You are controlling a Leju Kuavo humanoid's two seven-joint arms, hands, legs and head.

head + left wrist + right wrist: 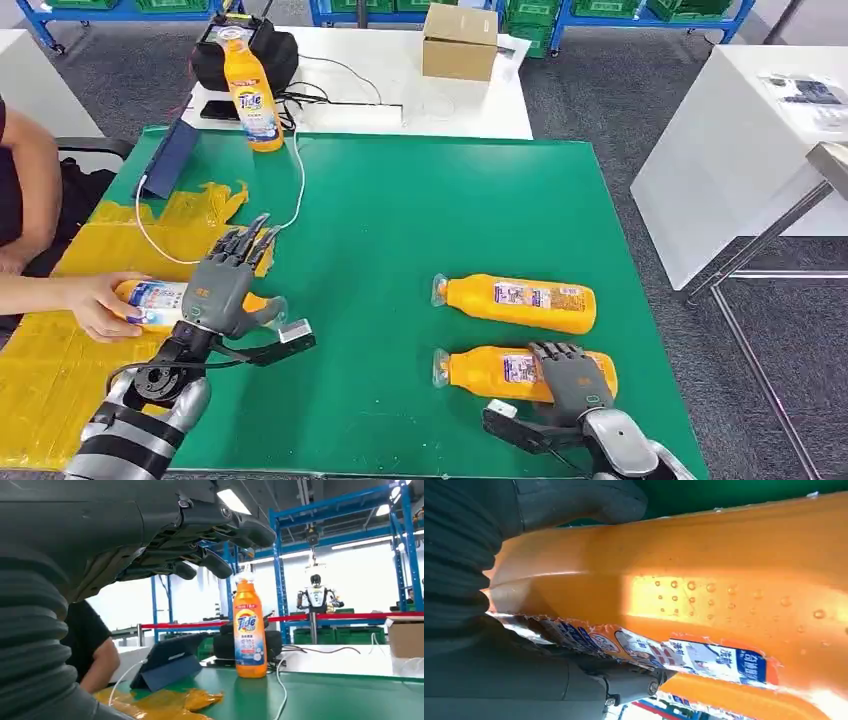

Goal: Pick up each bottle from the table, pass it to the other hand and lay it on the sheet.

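Note:
An orange bottle (150, 298) lies on the yellow sheet (60, 370) at the left, with a person's hand (95, 303) on it. My left hand (225, 285) hovers just over that bottle with fingers spread and nothing in them (200, 530). On the green table (400, 220) at the right lie two more orange bottles. My right hand (570, 378) grips the nearer one (490, 368); up close its thumb (589, 500) and fingers wrap the orange body (724, 580). The farther bottle (520, 301) lies free. A fourth bottle (252, 95) (249, 635) stands upright at the far edge.
A dark tablet (168, 158) leans at the far left of the table with a white cable (298, 190) trailing from it. Behind are a black bag (215, 55) and a cardboard box (460, 40) on a white table. A person sits at the left.

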